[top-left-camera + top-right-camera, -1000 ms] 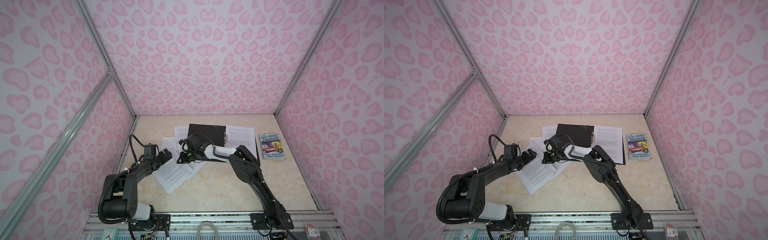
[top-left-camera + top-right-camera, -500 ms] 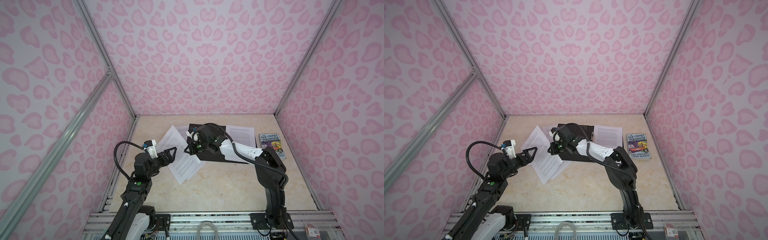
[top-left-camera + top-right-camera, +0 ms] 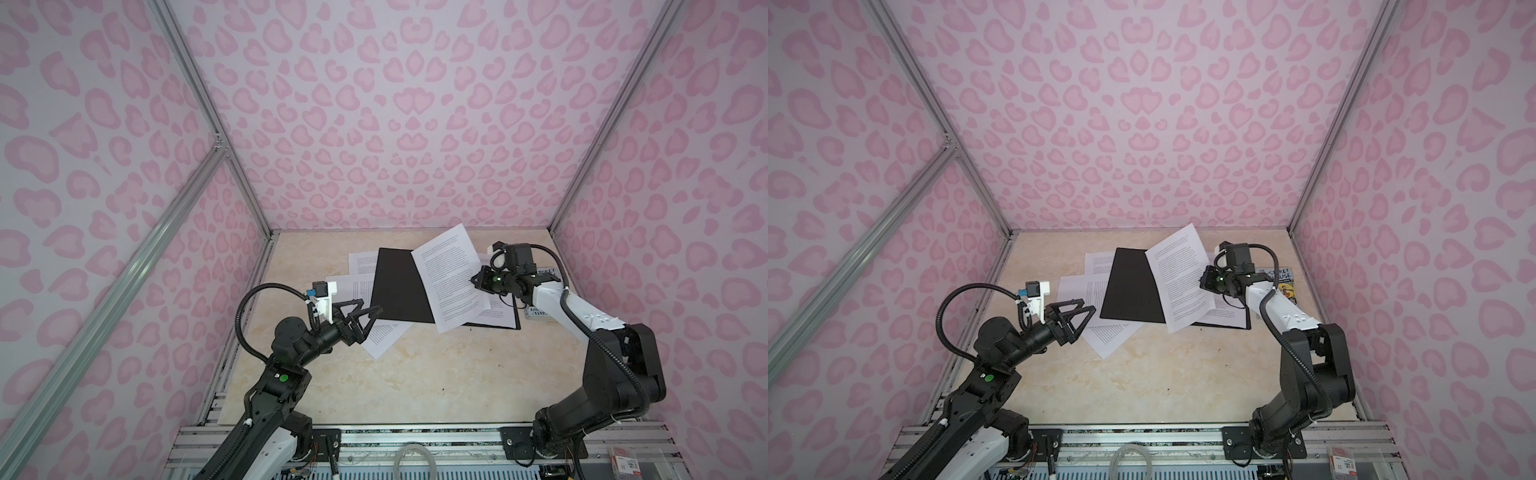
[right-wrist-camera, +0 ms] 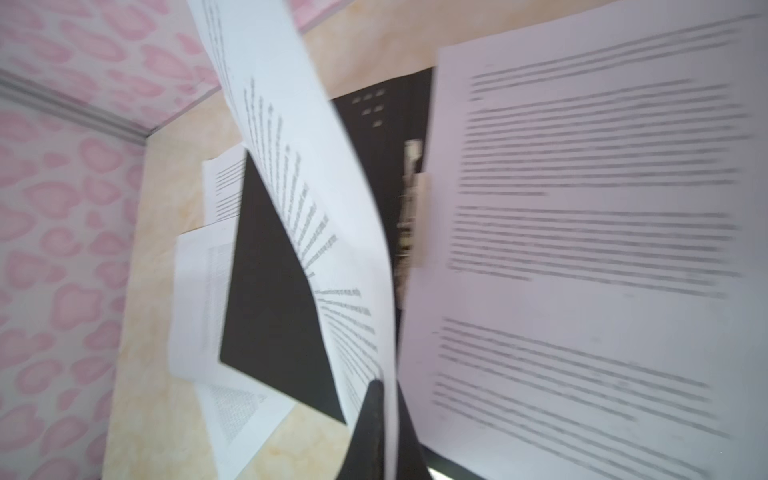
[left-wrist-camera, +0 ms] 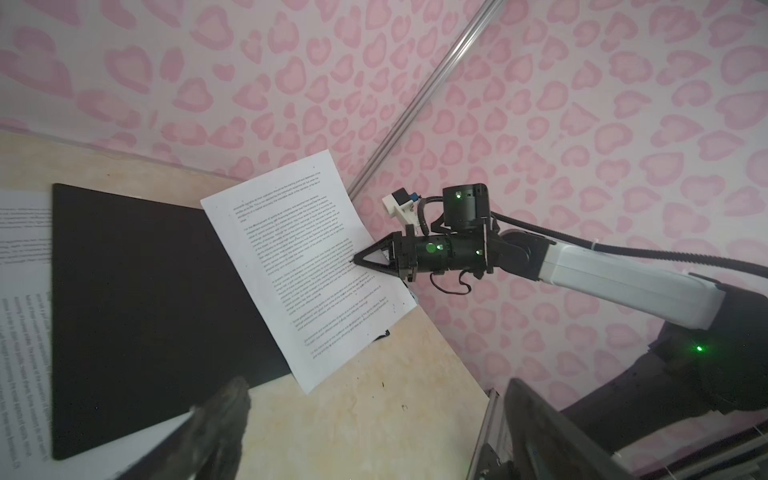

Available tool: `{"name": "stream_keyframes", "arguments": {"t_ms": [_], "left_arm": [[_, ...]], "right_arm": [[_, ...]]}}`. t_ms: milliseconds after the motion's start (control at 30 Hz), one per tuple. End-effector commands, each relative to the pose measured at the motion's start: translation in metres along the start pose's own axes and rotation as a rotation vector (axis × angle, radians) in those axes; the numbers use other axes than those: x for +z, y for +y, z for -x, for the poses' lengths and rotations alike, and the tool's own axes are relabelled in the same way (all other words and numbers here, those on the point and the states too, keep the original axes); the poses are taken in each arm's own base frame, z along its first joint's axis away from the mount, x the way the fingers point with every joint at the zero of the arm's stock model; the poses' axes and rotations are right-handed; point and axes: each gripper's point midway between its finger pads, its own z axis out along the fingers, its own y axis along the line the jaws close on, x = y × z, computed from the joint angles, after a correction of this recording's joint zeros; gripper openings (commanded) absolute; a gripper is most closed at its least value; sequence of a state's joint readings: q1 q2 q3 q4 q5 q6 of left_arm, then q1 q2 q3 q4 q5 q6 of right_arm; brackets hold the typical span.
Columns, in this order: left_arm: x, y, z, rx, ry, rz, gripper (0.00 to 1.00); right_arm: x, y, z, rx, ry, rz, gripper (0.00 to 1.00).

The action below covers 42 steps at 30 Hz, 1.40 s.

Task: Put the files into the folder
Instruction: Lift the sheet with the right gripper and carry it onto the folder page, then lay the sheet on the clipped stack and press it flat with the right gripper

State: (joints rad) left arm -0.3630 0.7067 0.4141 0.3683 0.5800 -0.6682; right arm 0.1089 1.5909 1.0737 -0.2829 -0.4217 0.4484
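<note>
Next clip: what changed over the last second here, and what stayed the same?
The right end effector, shut on one sheet, lifted it off the pile left of the folder and carried it rightwards; it now hangs tilted over the folder's right half. The left end effector stayed open beside the pile, rising and turning a good way. Folder, pile and book did not move.

you've got a robot test cell in a lab here: pink leopard-print panels [image 3: 395, 124] boxed in by aluminium framing [image 3: 201, 95], a marble-look tabletop [image 3: 436, 374], and a left arm [image 3: 282, 386] and right arm [image 3: 615, 374] bolted to a slotted metal rail [image 3: 457, 436] up front.
</note>
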Motion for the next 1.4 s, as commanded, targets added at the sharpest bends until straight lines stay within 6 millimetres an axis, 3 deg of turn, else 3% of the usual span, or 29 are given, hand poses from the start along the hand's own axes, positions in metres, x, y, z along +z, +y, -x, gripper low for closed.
{"name": "stream_keyframes", "arguments": {"t_ms": [0,133,333,667,1067,1367], "left_arm": [[0.004,-0.017,0.005,0.058,0.002,-0.069,0.97],[0.002,-0.016,0.005,0.07,-0.01,-0.05,0.97],[0.0,-0.016,0.007,0.08,-0.026,-0.047,0.97],[0.001,-0.012,0.006,0.075,-0.025,-0.029,0.97],[0.001,-0.009,0.006,0.071,-0.027,-0.019,0.97],[0.001,-0.01,0.006,0.069,-0.029,-0.017,0.97]], "right_arm": [[0.001,-0.047,-0.004,0.013,0.032,-0.123,0.0],[0.001,-0.075,0.004,0.009,0.022,-0.215,0.0],[-0.001,-0.086,0.019,0.013,-0.006,-0.252,0.0],[0.017,-0.085,0.014,0.011,0.047,-0.192,0.0],[0.019,-0.072,0.021,0.048,0.006,-0.133,0.0],[0.027,-0.075,0.015,0.077,0.013,-0.135,0.0]]}}
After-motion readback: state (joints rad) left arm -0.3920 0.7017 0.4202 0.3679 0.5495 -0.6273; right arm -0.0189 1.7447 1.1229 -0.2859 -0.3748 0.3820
